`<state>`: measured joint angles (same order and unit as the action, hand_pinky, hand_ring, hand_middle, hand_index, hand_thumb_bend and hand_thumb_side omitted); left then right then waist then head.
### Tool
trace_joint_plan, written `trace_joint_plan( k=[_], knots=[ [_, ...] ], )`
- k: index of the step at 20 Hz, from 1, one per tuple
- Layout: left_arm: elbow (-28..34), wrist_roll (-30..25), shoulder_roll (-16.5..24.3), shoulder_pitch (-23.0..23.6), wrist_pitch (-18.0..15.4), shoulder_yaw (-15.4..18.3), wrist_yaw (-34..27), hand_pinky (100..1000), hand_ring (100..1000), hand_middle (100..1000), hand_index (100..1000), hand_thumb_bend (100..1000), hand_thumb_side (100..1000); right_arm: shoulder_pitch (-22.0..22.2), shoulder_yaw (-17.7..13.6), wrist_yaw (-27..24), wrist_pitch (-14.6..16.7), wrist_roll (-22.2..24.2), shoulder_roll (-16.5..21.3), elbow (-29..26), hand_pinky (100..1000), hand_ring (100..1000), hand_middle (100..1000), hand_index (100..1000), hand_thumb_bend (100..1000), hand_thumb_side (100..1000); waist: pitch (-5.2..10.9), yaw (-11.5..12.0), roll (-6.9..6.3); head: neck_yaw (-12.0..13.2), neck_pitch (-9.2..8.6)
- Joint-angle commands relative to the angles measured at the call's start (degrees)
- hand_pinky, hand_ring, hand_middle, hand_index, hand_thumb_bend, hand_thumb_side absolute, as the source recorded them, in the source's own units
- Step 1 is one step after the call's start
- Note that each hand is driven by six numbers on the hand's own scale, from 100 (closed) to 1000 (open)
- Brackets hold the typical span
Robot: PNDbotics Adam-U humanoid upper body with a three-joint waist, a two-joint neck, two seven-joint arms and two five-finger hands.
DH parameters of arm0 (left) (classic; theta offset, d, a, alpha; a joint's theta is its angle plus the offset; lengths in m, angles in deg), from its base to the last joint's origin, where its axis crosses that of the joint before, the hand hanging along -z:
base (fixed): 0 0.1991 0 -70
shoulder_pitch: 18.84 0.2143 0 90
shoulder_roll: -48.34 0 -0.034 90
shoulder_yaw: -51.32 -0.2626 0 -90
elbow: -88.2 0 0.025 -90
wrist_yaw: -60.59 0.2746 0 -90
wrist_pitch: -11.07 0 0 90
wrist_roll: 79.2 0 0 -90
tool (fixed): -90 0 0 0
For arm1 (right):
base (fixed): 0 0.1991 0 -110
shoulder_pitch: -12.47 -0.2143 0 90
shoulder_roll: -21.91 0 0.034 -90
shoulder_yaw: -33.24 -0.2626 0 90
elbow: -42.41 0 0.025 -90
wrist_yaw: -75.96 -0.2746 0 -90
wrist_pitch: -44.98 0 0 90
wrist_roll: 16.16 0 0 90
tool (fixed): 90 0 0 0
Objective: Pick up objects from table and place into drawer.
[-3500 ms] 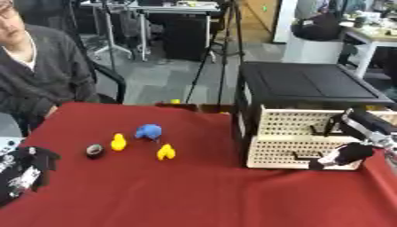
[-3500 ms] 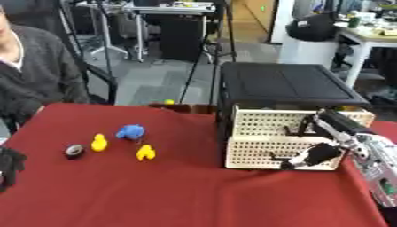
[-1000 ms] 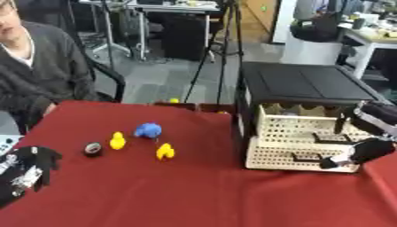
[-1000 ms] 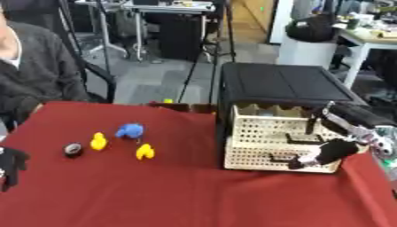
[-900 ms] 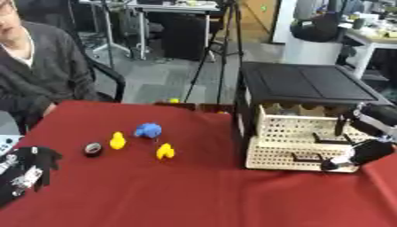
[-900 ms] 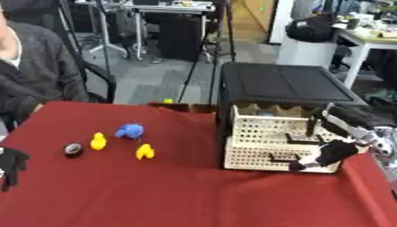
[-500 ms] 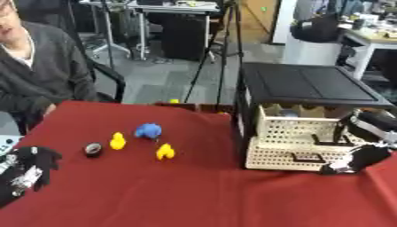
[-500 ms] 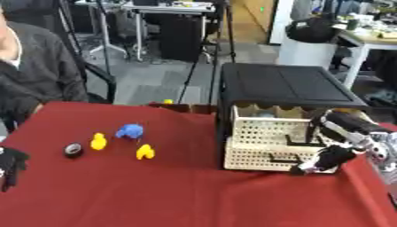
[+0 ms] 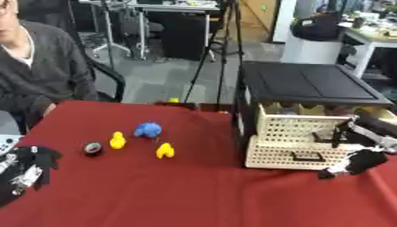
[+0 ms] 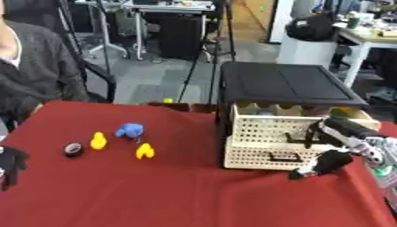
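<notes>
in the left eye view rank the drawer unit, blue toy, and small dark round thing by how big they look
1. drawer unit, by far the largest
2. blue toy
3. small dark round thing, slightly smaller than the blue toy

Beyond the red-covered worktop (image 9: pixel 194 195) lies a grey floor (image 9: pixel 167 80). A black tripod (image 9: pixel 221 48) stands on it, legs spread, with a dark office chair (image 9: pixel 108 82) to its left. Farther back, white desks (image 9: pixel 167 22) crowd the room; a white table (image 9: pixel 372 42) shows at the far right, a wooden panel (image 9: pixel 262 13) behind.
</notes>
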<state>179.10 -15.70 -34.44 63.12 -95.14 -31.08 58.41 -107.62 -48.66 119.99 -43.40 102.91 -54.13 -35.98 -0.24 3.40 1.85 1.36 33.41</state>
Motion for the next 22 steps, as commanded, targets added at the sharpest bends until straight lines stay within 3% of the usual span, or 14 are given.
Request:
trace_joint_plan(
  k=[1, 22],
  knots=[
    [0.72, 0.03, 1.5, -0.48, -0.05, 0.55, 0.1, 231, 353, 482, 687, 100, 672, -0.3, -0.13, 0.31, 0.37, 0.5, 1.0, -0.67, 100, 100, 100, 436, 935, 509, 0.3, -0.11, -0.18, -0.1, 0.16],
    [0.64, 0.19, 1.65, -0.39, 0.02, 0.68, 0.23, 231, 353, 482, 687, 100, 673, 2.64, -1.67, -0.37, -0.85, 1.09, 2.51, -8.77, 100, 100, 100, 414, 950, 528, 0.38, -0.44, 0.02, 0.16, 0.14]
  ],
)
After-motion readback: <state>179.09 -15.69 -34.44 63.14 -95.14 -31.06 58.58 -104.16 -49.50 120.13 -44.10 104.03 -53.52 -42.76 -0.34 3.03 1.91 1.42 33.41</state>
